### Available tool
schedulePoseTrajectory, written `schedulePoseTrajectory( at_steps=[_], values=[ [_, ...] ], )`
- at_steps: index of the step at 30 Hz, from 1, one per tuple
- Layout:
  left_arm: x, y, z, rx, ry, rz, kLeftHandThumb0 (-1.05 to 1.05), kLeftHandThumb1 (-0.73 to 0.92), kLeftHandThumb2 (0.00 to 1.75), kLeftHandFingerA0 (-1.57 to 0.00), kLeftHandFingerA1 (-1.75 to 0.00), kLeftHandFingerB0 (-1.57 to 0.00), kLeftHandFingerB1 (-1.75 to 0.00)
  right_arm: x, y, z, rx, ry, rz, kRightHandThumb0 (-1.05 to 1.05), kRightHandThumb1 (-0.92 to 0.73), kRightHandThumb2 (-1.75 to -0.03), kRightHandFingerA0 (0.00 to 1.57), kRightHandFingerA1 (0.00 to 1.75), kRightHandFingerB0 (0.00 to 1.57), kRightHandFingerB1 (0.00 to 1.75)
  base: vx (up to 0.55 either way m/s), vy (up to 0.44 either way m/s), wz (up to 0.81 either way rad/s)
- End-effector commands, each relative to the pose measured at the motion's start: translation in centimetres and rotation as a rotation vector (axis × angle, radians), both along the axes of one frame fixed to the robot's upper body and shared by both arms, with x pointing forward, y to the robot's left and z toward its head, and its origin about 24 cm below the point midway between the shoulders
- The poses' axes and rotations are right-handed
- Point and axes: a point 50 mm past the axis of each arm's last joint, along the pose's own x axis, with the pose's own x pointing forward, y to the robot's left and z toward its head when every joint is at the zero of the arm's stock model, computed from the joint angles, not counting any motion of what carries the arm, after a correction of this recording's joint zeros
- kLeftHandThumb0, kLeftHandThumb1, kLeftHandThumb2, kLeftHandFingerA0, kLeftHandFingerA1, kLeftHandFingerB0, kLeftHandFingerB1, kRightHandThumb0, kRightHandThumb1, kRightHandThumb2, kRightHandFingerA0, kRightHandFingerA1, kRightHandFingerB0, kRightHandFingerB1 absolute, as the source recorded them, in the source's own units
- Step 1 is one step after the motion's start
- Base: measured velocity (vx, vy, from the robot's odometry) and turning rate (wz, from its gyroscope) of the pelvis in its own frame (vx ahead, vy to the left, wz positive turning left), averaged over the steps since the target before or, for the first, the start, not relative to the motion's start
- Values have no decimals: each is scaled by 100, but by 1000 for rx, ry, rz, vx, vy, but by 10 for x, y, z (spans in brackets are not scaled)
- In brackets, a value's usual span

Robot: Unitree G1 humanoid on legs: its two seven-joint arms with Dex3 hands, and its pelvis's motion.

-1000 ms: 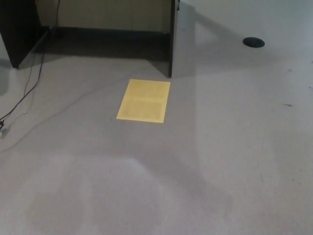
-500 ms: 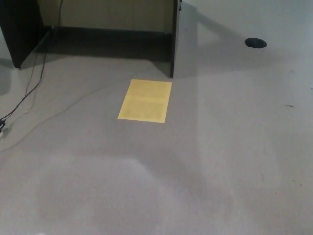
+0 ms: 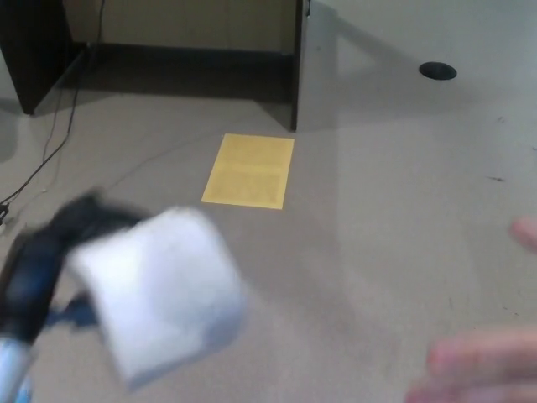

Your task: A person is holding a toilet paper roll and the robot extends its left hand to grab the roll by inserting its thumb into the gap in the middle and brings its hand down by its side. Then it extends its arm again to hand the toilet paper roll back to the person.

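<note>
Roll: the roll [image 3: 164,294] sits at 7 o'clock in the head view, low and left, raised above the floor and blurred by motion.
Axis: the blur hides the core hole, so which way its long axis points cannot be told; its outline is tilted, the top right corner highest.
Surface: white, soft-looking, a blocky rounded shape with fuzzy edges.
Left hand: the left hand [image 3: 42,269] is black and comes in from 8 o'clock, touching the roll's left side and grasping it; the thumb cannot be made out.
Right hand: does not show.
Person: blurred fingertips of a person's hand [image 3: 478,369] lie at 5 o'clock, with one more at the right edge, well apart from the roll.
Floor: the floor [image 3: 403,185] is smooth grey, bare between the roll and the person's fingertips.
Sheet: a flat yellow sheet [image 3: 248,170] lies at 12 o'clock of the roll, near centre.
Furniture: a dark panel [image 3: 295,63] stands upright beyond the sheet.
Cable: a thin cable [image 3: 50,155] trails at 10 o'clock.
Disc: a small dark disc [image 3: 437,70] lies at 2 o'clock.
</note>
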Motion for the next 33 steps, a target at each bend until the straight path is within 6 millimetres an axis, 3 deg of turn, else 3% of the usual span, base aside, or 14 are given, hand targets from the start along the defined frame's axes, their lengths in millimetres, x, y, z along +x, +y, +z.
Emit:
schedulePoseTrajectory(
  at_steps=[1, 13, 14, 15, 16, 18, 19, 21, 22, 23, 24, 31, 32, 33],
  values=[
    [18, -72, 74, 186, -126, -157, -3, 67, 85, -90, -147, -79, -121, -6, -8, 0, -15, -5, -31, -37, -66, -60, 70, 58, 49, 39, 0, 0, 0],
    [10, -168, 110, 239, -198, -338, -16, 73, 83, -75, -166, -64, -138, 6, -7, 7, -15, -23, -19, -37, -67, -60, 68, 56, 49, 40, 0, 0, 0],
    [6, -176, 109, 241, -204, -362, -15, 73, 80, -72, -166, -63, -143, 7, -7, 8, -21, -22, -14, -42, -54, -85, 62, 65, 43, 53, 0, 0, 0],
    [3, -183, 107, 240, -190, -378, -15, 77, 74, -80, -162, -65, -143, 7, -8, 7, -25, -11, -13, -37, -67, -60, 67, 52, 48, 39, 0, 0, 0],
    [0, -188, 104, 240, -173, -389, -15, 75, 74, -84, -160, -68, -139, 6, -8, 6, -27, -1, -13, -37, -67, -60, 67, 52, 48, 39, 0, 0, 0],
    [-4, -195, 99, 252, -160, -409, -14, 77, 72, -82, -161, -65, -143, 4, -6, 5, -19, -1, -10, -43, -54, -85, 63, 65, 43, 53, 0, 0, 0],
    [-6, -200, 98, 247, -168, -421, -12, 76, 72, -82, -162, -64, -145, 5, -6, 5, -18, -4, -6, -36, -67, -60, 69, 55, 49, 40, 0, 0, 0],
    [-8, -208, 93, 241, -166, -436, -13, 77, 67, -81, -165, -62, -149, 6, -5, 6, -20, -6, -1, -37, -67, -60, 70, 57, 49, 40, 0, 0, 0],
    [-10, -211, 91, 238, -163, -444, -16, 76, 67, -73, -169, -63, -148, 5, -5, 5, -19, -4, -1, -43, -54, -85, 62, 65, 43, 53, 0, 0, 0],
    [-11, -213, 89, 236, -161, -451, -16, 76, 67, -73, -169, -63, -148, 4, -5, 5, -18, 0, 0, -43, -54, -85, 62, 65, 43, 53, 0, 0, 0],
    [-13, -215, 85, 239, -141, -464, -17, 77, 67, -72, -166, -64, -143, 4, -5, 4, -19, 3, -1, -37, -67, -60, 67, 54, 49, 40, 0, 0, 0],
    [-27, -217, 62, 245, -53, -495, -16, 72, 81, -79, -162, -67, -146, -4, -3, -2, -24, 34, 18, -37, -68, -60, 68, 53, 48, 40, 0, 0, 0],
    [-29, -215, 60, 251, -45, -491, -15, 75, 74, -82, -160, -65, -141, -6, -2, -3, -25, 38, 23, -44, -56, -86, 63, 65, 42, 53, 0, 0, 0],
    [-30, -213, 59, 259, -43, -481, -17, 77, 72, -79, -160, -63, -138, -7, -2, -3, -27, 39, 27, -38, -68, -61, 69, 55, 47, 40, 0, 0, 0]
  ],
)
